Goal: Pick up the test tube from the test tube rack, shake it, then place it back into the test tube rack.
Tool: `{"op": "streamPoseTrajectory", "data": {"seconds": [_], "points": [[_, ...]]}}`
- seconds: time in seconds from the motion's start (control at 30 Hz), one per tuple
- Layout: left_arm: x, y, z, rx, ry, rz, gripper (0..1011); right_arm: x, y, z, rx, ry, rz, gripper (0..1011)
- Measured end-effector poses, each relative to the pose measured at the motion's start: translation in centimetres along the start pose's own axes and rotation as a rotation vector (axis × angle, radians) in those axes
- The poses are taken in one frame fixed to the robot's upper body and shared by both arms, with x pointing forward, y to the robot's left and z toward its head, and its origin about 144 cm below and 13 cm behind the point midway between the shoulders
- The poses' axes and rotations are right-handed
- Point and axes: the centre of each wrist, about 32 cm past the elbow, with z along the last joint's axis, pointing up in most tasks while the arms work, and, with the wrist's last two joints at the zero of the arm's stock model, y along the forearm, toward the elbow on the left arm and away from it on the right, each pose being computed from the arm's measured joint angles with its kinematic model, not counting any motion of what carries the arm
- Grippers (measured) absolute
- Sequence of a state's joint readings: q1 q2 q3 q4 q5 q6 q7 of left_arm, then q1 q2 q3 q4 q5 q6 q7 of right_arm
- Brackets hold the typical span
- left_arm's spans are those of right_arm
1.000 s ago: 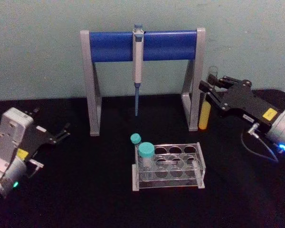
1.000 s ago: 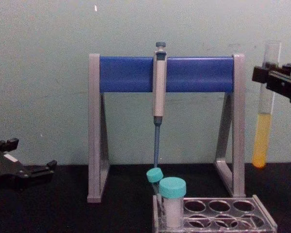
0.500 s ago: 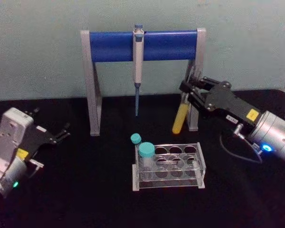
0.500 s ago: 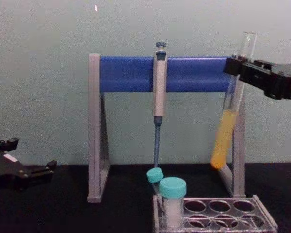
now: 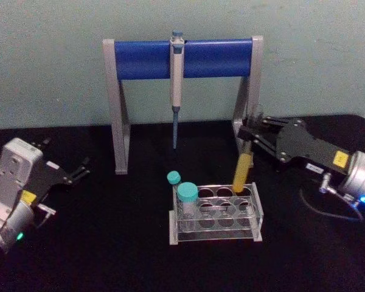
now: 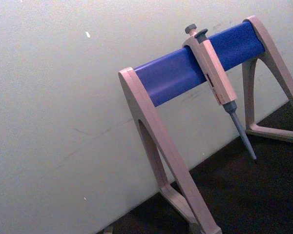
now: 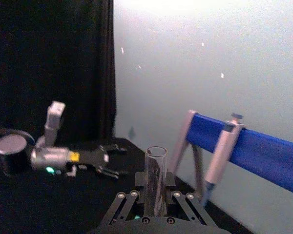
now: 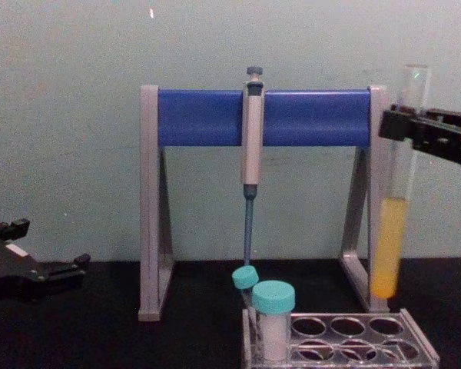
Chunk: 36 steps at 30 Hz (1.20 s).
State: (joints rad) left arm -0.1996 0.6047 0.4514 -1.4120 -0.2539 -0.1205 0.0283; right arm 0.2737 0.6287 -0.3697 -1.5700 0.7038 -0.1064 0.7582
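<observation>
1. Glossy clear glass: test tube (image 5: pixel 244 170)
2. Smooth, shiny greyish clear plastic: test tube rack (image 5: pixel 257 213)
3. Matt black: counter (image 5: pixel 109 243) and right claw (image 5: pixel 250 131)
4. Matt grey legs, smooth blue bar: pipette stand (image 5: pixel 118 109)

The right gripper (image 5: pixel 250 135) reaches in from the right, raised, clamped on the test tube (image 5: pixel 243 169). The left gripper (image 5: pixel 80 170) lies low at left, fingers spread.

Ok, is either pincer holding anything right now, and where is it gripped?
The right pincer holds the test tube near its open top; left pincer holds nothing.
</observation>
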Motion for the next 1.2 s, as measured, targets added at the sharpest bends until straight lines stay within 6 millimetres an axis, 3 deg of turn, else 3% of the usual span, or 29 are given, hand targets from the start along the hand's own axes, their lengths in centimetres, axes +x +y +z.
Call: {"op": "streamPoseTrajectory", "data": {"seconds": [0.17,0.33,0.83,1.2], "points": [[0.0,0.0,0.0,0.000,0.000,0.000,1001,0.1,-1.5,0.7,-0.031,-0.070,-0.073,240],[0.0,0.0,0.0,0.000,0.000,0.000,1001,0.1,-1.6,0.6,-0.031,-0.099,-0.141,239],[0.0,0.0,0.0,0.000,0.000,0.000,1001,-0.1,1.2,-2.1,0.072,-0.030,-0.147,240],[0.0,0.0,0.0,0.000,0.000,0.000,1001,0.0,1.7,-3.0,0.044,0.009,-0.094,240]]}}
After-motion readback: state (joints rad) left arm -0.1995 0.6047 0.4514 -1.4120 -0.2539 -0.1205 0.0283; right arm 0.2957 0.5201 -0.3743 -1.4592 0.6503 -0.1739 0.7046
